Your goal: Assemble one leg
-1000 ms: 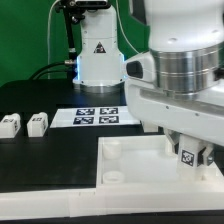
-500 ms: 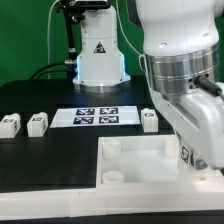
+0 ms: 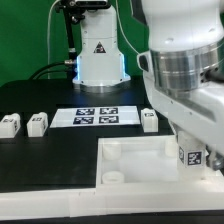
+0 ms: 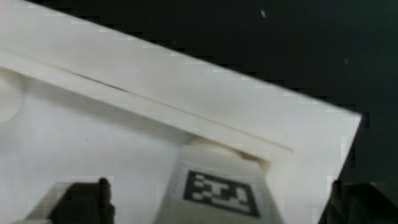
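A white leg [image 3: 188,157] with a marker tag stands upright in the near corner of the large white tray-like top [image 3: 130,150], on the exterior view's right. My gripper [image 3: 190,162] is lowered over it, with one finger on each side. In the wrist view the leg [image 4: 228,185] stands between the two dark fingertips [image 4: 80,200] with a gap on each side, so the gripper [image 4: 222,205] is open around it. Three more legs lie on the black table: two [image 3: 10,124] [image 3: 37,123] on the exterior view's left and one [image 3: 150,120] beside the marker board.
The marker board [image 3: 97,116] lies flat behind the top. The robot's white base [image 3: 97,55] stands at the back centre. The top has a round hole [image 3: 112,176] near its front left corner.
The wrist has turned about the leg between frames and the arm's body has shifted slightly to the right. The leg has stayed upright at the same corner.
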Controlling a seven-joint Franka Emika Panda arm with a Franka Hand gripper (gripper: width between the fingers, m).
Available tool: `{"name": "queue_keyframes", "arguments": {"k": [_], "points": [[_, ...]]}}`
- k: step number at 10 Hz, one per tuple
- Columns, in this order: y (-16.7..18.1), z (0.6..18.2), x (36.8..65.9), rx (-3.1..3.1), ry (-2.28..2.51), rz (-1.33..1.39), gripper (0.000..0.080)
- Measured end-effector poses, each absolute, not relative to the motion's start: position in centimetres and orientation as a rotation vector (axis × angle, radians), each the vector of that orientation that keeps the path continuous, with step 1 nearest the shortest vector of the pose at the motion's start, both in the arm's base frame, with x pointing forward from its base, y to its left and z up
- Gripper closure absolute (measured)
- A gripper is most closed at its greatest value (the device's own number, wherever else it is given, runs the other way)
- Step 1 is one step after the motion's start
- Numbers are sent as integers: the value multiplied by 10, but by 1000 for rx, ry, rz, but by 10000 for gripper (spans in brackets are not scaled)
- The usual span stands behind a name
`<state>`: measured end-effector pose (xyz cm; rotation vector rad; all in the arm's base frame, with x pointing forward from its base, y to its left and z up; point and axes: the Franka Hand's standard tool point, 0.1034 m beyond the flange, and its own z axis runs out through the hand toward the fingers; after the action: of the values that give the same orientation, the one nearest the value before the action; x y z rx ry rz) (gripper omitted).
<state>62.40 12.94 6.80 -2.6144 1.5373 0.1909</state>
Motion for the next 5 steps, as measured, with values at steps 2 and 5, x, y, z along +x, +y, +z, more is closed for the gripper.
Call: {"name": "queue_keyframes", "arguments": {"k": [2, 5], "points": [[129, 70, 621, -2779, 1221, 160, 152], [122, 67, 621, -2980, 633, 121, 151]]}}
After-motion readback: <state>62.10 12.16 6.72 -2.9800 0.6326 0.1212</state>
